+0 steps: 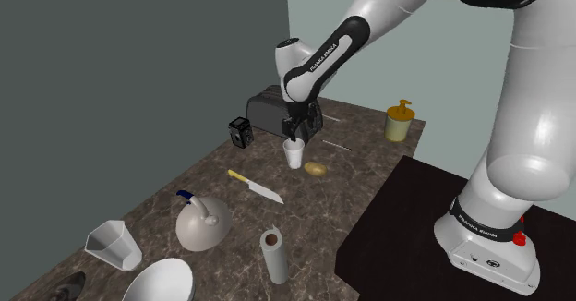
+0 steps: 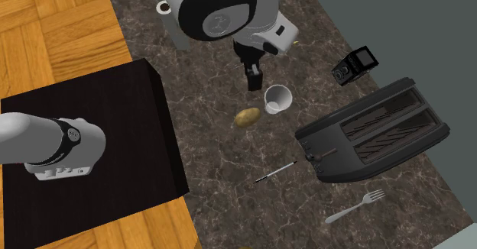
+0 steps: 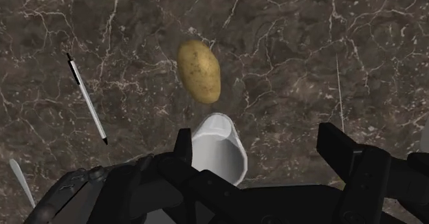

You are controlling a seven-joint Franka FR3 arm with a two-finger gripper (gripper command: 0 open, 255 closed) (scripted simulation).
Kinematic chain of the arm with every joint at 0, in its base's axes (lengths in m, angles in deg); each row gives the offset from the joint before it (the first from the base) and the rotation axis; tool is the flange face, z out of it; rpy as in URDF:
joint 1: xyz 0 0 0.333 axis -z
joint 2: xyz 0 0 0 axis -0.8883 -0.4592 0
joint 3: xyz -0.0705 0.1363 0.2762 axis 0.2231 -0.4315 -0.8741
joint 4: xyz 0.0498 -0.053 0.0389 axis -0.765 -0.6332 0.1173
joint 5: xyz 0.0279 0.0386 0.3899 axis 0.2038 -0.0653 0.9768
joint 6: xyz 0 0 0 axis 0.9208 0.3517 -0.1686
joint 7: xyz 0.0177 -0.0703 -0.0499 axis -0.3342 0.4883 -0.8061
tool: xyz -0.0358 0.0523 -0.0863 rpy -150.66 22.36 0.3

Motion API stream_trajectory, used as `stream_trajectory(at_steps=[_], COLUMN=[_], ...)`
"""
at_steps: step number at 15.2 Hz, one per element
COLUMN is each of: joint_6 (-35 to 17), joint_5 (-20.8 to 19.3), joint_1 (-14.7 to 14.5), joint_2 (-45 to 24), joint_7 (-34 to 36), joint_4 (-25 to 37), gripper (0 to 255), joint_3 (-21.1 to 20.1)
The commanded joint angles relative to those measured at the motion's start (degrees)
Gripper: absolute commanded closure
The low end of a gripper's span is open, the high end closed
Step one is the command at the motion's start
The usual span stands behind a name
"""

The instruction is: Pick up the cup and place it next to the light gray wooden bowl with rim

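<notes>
A white cup stands upright on the dark marble counter, between a black toaster and a potato. My black gripper hangs just above it, open. In the wrist view the cup sits close against one finger, while the other finger stands well apart from it; nothing is clasped. From the second exterior view the gripper is beside the cup. The light gray bowl sits at the counter's near end, at the shoulder view's lower left.
Around the cup lie a potato, a pen, a toaster and a small camera. Toward the bowl lie a yellow-handled knife, a domed kettle, a paper roll and a pitcher. A soap dispenser stands far right.
</notes>
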Motion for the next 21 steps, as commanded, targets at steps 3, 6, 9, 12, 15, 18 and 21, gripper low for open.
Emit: stream_trajectory(at_steps=[3,6,9,12,15,18,21], joint_6=[-2.3,-2.9,-3.0,-2.5,-3.8,-5.1,-5.8], joint_5=[-2.0,-3.0,-3.7,-4.0,-4.3,-4.5,-4.6], joint_1=[-0.5,-1.0,-1.5,-1.9,-1.8,-1.8,-1.8], joint_2=[-9.2,-16.0,-22.9,-28.5,-30.3,-32.1,-33.0], joint_7=[1.0,1.4,1.6,1.4,1.6,1.7,1.7], joint_4=[6.7,12.8,19.7,25.7,26.1,26.6,26.9], gripper=[0,0,0,0,0,0,0], joint_3=[0.8,1.5,2.1,2.6,2.8,3.0,3.2])
